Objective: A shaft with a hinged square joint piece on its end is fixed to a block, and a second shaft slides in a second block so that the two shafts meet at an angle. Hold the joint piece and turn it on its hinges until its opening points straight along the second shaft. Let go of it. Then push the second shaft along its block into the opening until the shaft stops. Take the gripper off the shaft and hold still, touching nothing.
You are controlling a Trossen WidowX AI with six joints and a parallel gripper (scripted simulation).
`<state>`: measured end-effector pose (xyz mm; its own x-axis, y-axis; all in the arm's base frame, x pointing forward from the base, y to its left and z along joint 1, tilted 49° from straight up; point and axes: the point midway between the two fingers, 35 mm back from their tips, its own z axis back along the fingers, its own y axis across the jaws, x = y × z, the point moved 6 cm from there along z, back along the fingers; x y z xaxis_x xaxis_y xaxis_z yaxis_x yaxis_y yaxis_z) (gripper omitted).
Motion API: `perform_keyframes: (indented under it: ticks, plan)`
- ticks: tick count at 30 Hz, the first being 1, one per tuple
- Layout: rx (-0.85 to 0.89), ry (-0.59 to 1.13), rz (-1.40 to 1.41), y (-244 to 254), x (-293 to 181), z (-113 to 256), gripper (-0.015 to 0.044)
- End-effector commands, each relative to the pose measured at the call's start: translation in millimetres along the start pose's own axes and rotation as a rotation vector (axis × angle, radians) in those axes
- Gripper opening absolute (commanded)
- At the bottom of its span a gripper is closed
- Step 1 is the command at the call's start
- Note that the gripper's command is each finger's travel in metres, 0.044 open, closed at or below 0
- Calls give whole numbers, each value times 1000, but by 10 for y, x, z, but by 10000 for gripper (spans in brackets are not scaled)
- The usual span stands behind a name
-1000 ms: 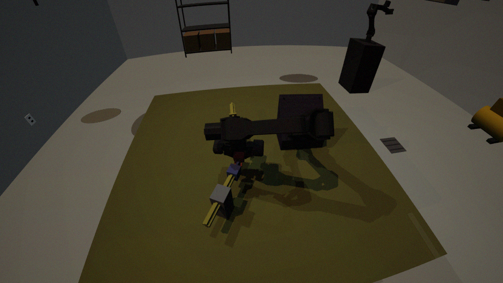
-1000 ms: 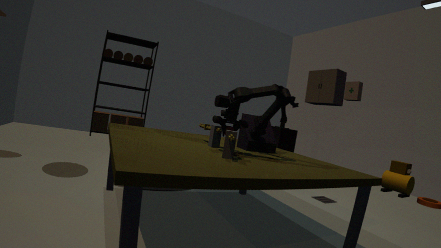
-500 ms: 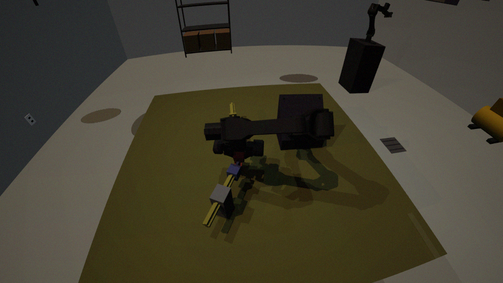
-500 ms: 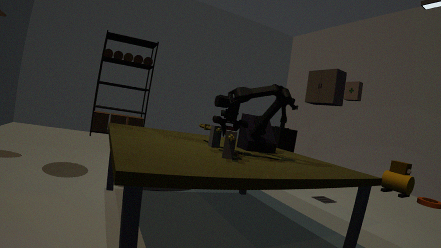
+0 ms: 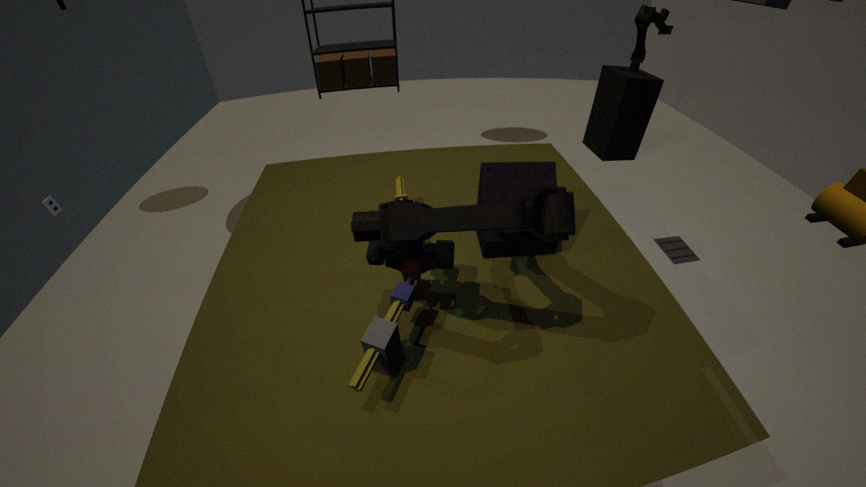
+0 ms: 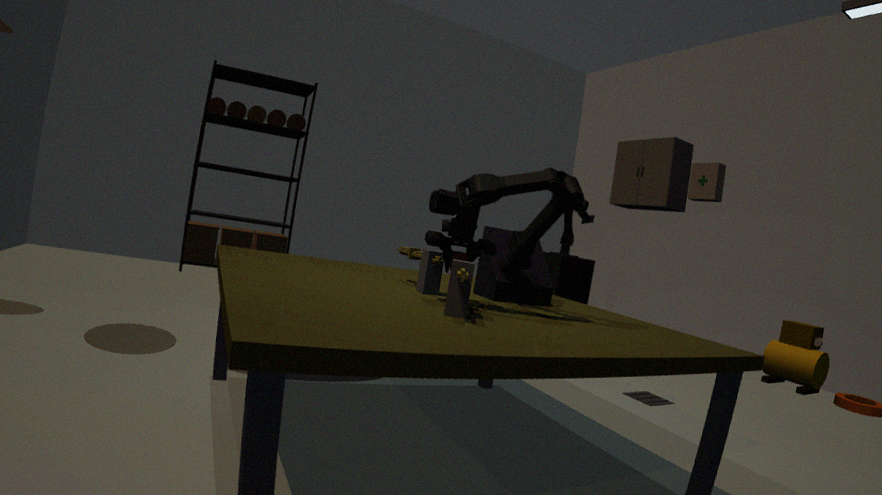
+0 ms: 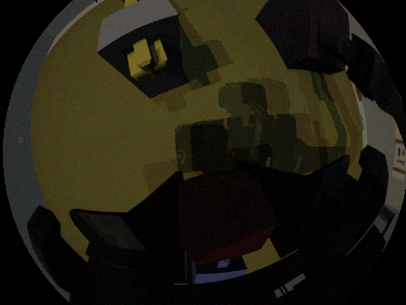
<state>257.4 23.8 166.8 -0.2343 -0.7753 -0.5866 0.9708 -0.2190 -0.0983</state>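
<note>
The dark red joint piece (image 5: 410, 270) (image 7: 227, 219) sits between the fingers of my gripper (image 5: 411, 261) (image 7: 209, 171), which is shut on it. A blue hinge part (image 5: 402, 292) (image 7: 219, 277) lies just beside it, on the end of the first yellow shaft (image 5: 362, 369). That shaft passes through a grey block (image 5: 380, 332) (image 6: 457, 302). The second yellow shaft (image 5: 399, 186) (image 7: 141, 54) runs through the other grey block (image 7: 138, 25) (image 6: 428, 277). Its end is apart from the joint piece. The joint's opening is too dark and too covered by the fingers to judge its direction.
The arm's dark base (image 5: 516, 182) (image 7: 311, 34) stands right of the blocks on the yellow-green table top (image 5: 290, 400) (image 6: 339, 312). The arm reaches over the area between the blocks and hides part of it in the top view. Its shadows fall to the right.
</note>
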Motion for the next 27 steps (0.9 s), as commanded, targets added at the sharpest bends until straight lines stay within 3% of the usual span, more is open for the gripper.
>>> perform_keyframes:
  ticks: [1,5,10,16,27]
  plan:
    - [-1,5,-5,1,-4,-6,182]
    - [0,0,0,0,0,0,147]
    - [0,0,0,0,0,0,147]
    - [0,0,0,0,0,0,0]
    - [8,81,50,24,50,-43,0]
